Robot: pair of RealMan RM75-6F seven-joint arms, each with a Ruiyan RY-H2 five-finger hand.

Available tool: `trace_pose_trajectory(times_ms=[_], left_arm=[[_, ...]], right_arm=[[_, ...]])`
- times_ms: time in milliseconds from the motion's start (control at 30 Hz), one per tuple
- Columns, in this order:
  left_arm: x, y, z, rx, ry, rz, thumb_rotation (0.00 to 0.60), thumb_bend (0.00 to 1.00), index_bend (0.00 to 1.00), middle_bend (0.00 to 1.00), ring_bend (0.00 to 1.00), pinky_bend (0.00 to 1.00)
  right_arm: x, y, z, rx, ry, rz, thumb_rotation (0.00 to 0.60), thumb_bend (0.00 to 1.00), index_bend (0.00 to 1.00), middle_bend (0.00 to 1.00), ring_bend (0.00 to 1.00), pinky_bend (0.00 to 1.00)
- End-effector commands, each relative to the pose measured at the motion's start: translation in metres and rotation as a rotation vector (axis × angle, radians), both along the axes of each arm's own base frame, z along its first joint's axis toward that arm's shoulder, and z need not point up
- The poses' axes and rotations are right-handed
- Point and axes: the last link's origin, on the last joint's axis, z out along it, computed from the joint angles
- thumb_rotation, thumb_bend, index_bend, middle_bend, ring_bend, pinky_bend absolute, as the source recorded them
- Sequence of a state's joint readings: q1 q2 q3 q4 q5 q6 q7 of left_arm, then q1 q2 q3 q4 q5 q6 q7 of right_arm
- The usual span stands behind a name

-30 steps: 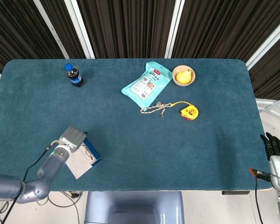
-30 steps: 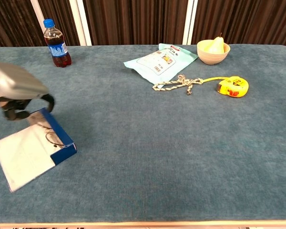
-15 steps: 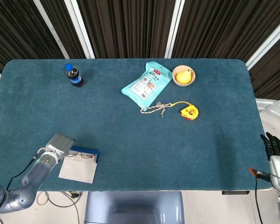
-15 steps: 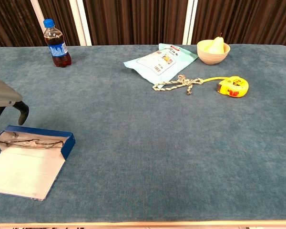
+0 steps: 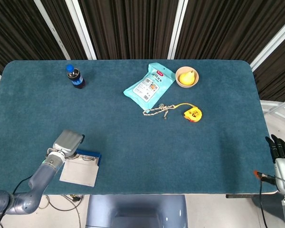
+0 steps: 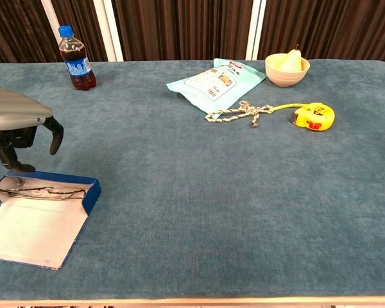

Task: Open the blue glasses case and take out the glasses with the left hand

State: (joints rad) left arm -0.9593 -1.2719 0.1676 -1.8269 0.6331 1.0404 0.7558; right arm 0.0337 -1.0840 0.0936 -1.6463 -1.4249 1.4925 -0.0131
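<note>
Bottle point(image 6: 76, 58), snack bag point(image 6: 216, 79), rope point(image 6: 239, 112), tape measure point(image 6: 314, 116).

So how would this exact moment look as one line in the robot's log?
blue glasses case: open, lid flat | glasses: inside | left hand: above case, holding nothing | right hand: off table

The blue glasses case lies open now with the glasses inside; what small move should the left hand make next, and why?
Probably lower the left hand forward into the blue rectangular glasses case to pinch the thin wire-framed glasses. The white-lined lid lies flat open, the glasses rest uncovered in the tray, and the hand hovers just behind the case holding nothing, fingers pointing down.
</note>
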Motion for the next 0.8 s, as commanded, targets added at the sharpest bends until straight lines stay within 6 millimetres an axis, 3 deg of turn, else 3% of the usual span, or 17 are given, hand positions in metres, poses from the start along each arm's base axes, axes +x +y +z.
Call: trace_pose_trajectory(times_ms=[33,800], left_arm=[[-0.002,-0.001,-0.006,-0.002,-0.009,0.006,0.600,0.25,0.43,1.00,0.91,0.98],[-0.001,-0.009,-0.021,-0.035,-0.036,0.010,0.600,0.25,0.49,1.00,0.91,0.98]], right_arm=[[0.000,0.000,0.000,-0.002,0.000,0.000,0.600,0.19,0.00,0.00,0.00,0.21],[0.000,0.000,0.000,-0.004,-0.002,-0.003,0.600,0.19,0.00,0.00,0.00,0.21]])
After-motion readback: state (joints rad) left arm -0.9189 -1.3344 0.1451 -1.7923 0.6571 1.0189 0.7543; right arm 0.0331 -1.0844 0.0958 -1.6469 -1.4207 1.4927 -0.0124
